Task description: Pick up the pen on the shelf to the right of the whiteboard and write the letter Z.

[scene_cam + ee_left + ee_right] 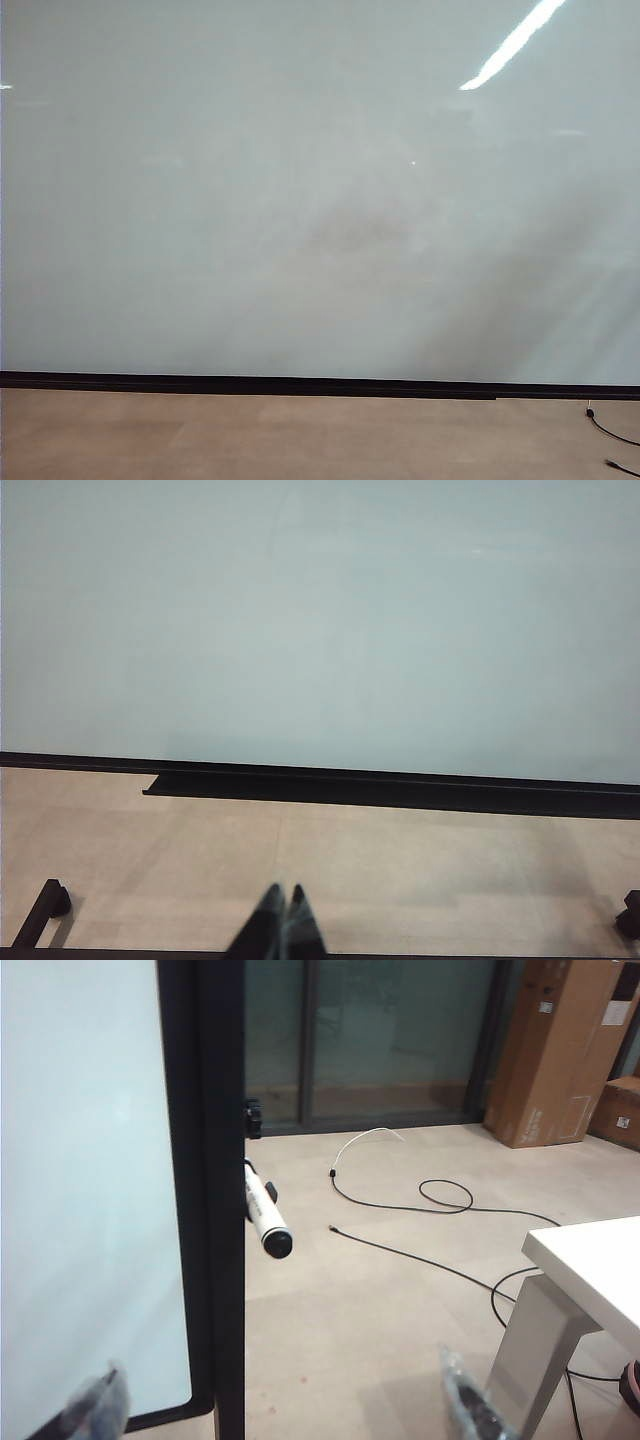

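Right pincer (280,1410): released, jaws spread wide. One blurred fingertip (95,1408) sits in front of the whiteboard (85,1170), the other over the floor (380,1290). The pincer holds nothing.

The pen (262,1212) projects from the black frame (212,1190) at the board's side edge, just below a small black knob (253,1118). Its support is hidden behind the frame. The barrel is white with dark print, and its dark rounded end points toward the camera. The pen lies ahead of the right pincer, between the lines of the two fingertips, well apart from both and untouched.

Left pincer (282,920): clenched, the two dark fingertips meeting at a point with nothing between them. It hangs over the floor in front of the whiteboard's lower black strip (400,788).

In the exterior view the whiteboard (300,200) fills nearly the whole field. Its surface carries no writing, only a bright light reflection (515,42). Neither pincer appears there.

Beside the board, black cables (440,1200) lie looped on the floor. A white worktop (595,1265) corner stands nearer, at the right, and a tall cardboard box (555,1050) beyond them.
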`<state>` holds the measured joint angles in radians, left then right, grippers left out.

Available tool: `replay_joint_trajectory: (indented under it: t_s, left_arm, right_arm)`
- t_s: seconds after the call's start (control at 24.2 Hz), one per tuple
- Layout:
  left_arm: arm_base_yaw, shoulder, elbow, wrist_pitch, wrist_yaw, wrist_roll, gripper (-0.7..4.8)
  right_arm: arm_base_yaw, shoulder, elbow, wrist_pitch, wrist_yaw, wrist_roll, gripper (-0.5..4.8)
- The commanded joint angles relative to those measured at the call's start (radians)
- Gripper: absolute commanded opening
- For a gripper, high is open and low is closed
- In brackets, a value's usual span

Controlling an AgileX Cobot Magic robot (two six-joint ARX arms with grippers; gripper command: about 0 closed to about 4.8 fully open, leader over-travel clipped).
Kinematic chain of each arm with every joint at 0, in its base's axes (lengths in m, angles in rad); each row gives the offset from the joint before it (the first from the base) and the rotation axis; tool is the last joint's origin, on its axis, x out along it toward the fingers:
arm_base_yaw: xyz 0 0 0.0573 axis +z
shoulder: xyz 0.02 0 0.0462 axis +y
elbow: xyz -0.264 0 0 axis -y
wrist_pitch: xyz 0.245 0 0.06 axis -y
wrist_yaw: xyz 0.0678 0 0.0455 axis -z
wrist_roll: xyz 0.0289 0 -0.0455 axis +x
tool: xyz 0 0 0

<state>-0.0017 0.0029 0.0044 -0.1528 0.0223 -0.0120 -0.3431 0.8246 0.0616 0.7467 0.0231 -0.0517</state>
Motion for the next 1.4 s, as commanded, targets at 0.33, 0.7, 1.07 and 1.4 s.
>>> replay_joint_trajectory:
  t_s: [0.33,0.7,1.07,1.4]
  left_arm:
    - [0.000,0.000,0.002,0.011,0.000,0.004,-0.04]
    - [0.000,0.000,0.002,0.011,0.001,0.004,-0.05]
    - [0.000,0.000,0.002,0.011,0.000,0.004,-0.05]
    - [0.000,0.000,0.002,0.011,0.000,0.004,-0.05]
  right_arm:
    - [-0.082,0.345,0.019,0.386,-0.122,0.003,4.05]
    - [-0.085,0.613,0.138,0.523,-0.202,0.008,4.15]
    - [-0.092,0.750,0.232,0.545,-0.256,0.006,4.14]
    - [-0.122,0.858,0.321,0.544,-0.321,0.030,4.14]
